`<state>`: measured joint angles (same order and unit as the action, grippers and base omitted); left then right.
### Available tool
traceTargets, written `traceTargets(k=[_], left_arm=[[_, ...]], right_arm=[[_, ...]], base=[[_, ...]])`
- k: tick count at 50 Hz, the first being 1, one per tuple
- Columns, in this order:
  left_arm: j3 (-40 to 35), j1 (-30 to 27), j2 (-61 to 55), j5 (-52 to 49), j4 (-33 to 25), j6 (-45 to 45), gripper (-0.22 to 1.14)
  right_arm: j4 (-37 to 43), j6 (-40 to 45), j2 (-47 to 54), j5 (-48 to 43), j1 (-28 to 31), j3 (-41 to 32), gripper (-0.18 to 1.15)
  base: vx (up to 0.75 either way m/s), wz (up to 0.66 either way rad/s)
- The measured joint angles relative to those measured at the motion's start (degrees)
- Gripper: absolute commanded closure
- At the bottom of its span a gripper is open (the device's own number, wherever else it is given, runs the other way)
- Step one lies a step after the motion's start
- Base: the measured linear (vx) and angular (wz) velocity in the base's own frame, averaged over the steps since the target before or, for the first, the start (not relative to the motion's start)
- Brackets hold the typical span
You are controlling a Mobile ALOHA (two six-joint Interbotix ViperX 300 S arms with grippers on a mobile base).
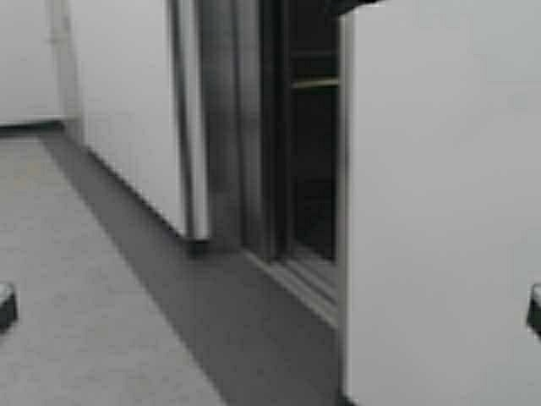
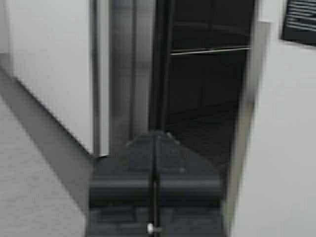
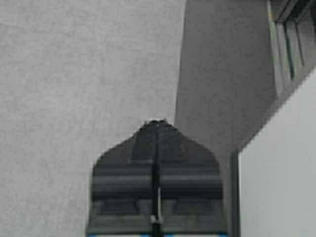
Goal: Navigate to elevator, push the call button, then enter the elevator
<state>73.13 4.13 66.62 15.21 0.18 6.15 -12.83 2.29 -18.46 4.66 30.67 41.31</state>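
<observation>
Each gripper [image 2: 154, 140] [image 3: 157, 123] is black, with wedge-shaped tapering fingers.

- The elevator [image 1: 308, 152] was open, but a white pillar [image 1: 439, 211] ahead of the right claw hid its right side; the picture's top edge cut off its upper part.
- Its interior was dark; only a faint handrail [image 2: 210, 50] showed beyond the left claw [image 2: 155, 143].
- A dark plate [image 2: 299, 20] on the wall beyond the left claw was cut off by the picture's edge, its print too blurred to read.
- In the high view both arms showed only as dark slivers at the side edges, plus the right claw's dark tip at the top edge.
- The right claw [image 3: 156, 126] hung over the floor [image 3: 74, 74], its base cut off by the edge.
</observation>
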Motion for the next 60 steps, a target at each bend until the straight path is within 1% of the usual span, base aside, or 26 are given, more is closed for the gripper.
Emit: traceTargets(k=[10,26,32,50,60], left_arm=[[0.0,0.0,0.0,0.09,0.0,-0.26,0.89],[0.0,0.0,-0.88,1.23,0.0,-1.05,0.89],[0.0,0.0,-1.93,1.41,0.0,-1.14,0.89],[0.0,0.0,-4.75,2.11,0.0,-1.32,0.89],[-1.67,0.0,-9.23,3.87,0.09,-1.32,0.89]], right_arm=[[0.0,0.09,0.97,-0.26,-0.26,-0.18,0.92],[0.0,0.09,1.41,-0.44,-0.18,-0.26,0.92],[0.0,0.0,1.76,-0.53,-1.23,-0.18,0.92],[0.0,0.0,2.02,-1.05,-3.34,-0.09,0.92],[0.0,0.18,2.02,-1.85,-5.71,2.55,0.92]], base=[[0.1,0.47],[0.15,0.63],[0.17,0.5],[0.24,0.32],[0.33,0.2]])
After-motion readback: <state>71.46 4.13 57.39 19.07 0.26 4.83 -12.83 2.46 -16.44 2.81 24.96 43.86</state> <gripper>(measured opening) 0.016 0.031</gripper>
